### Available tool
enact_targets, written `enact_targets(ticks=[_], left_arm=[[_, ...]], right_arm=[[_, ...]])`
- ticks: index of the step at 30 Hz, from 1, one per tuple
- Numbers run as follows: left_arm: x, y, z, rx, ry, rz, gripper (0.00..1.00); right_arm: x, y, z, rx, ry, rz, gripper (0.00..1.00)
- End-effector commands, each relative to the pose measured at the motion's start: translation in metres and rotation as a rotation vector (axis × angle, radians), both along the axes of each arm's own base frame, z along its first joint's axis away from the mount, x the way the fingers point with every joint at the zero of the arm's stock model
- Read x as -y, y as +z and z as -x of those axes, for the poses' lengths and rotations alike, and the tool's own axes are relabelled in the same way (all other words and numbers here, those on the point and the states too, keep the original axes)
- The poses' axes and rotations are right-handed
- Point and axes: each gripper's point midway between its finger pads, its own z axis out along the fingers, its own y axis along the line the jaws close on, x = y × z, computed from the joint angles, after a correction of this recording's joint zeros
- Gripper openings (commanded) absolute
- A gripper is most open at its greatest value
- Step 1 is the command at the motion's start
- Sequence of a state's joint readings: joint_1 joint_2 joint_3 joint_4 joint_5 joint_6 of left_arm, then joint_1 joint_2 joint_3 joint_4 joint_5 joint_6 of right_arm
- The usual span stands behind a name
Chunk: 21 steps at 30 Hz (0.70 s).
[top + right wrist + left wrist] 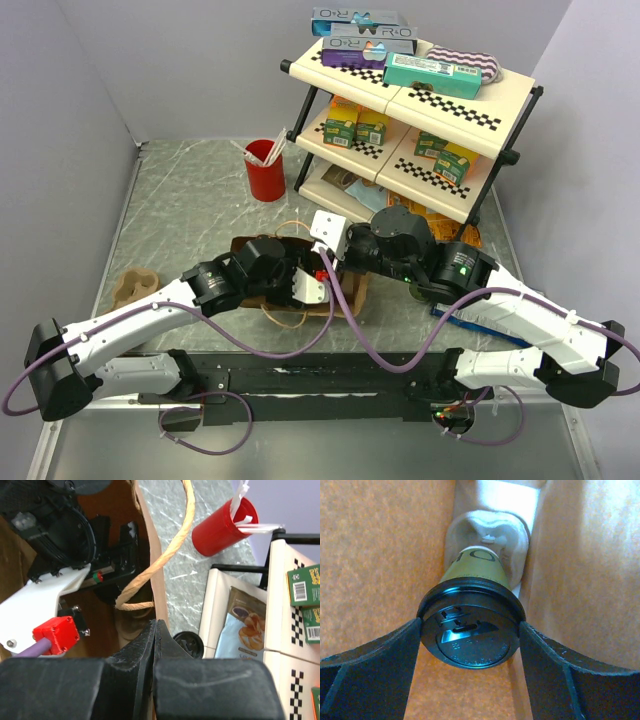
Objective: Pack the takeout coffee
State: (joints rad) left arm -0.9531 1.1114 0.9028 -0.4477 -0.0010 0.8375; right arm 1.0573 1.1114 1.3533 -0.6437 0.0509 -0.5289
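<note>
The takeout coffee (475,572), a dark green cup with a black lid (470,640), hangs inside the brown paper bag (375,555), its base above a pale moulded holder (517,545). My left gripper (470,624) is down in the bag and closed on the lid's rim, one finger on each side. In the top view the bag (350,292) sits between the arms and hides the cup. My right gripper (156,625) is shut on the bag's top edge (150,570) and holds it up.
A red cup with sticks (265,172) stands behind the bag. A shelf rack (455,110) with boxes and snack packs is at the back right. A tan cup carrier (135,288) lies left. Another black lid (187,642) shows beside the bag.
</note>
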Motion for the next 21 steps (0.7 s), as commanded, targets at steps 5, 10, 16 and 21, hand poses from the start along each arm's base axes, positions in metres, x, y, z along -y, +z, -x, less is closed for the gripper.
enact_targets(ticks=[5,10,16,21], left_arm=[[0.023,0.017,-0.005,0.017,-0.033,0.108,0.01],[0.031,0.032,-0.022,0.096,-0.048,0.052,0.01],[0.030,0.030,-0.024,0.137,-0.097,-0.022,0.01],[0.030,0.030,-0.024,0.155,-0.096,-0.072,0.01]], right_arm=[[-0.007,0.016,0.003,0.025,0.038,-0.072,0.00],[-0.004,0.018,-0.002,0.064,0.026,-0.058,0.00],[-0.002,0.021,-0.010,0.133,0.009,-0.040,0.00],[0.000,0.018,-0.009,0.149,0.019,-0.024,0.00]])
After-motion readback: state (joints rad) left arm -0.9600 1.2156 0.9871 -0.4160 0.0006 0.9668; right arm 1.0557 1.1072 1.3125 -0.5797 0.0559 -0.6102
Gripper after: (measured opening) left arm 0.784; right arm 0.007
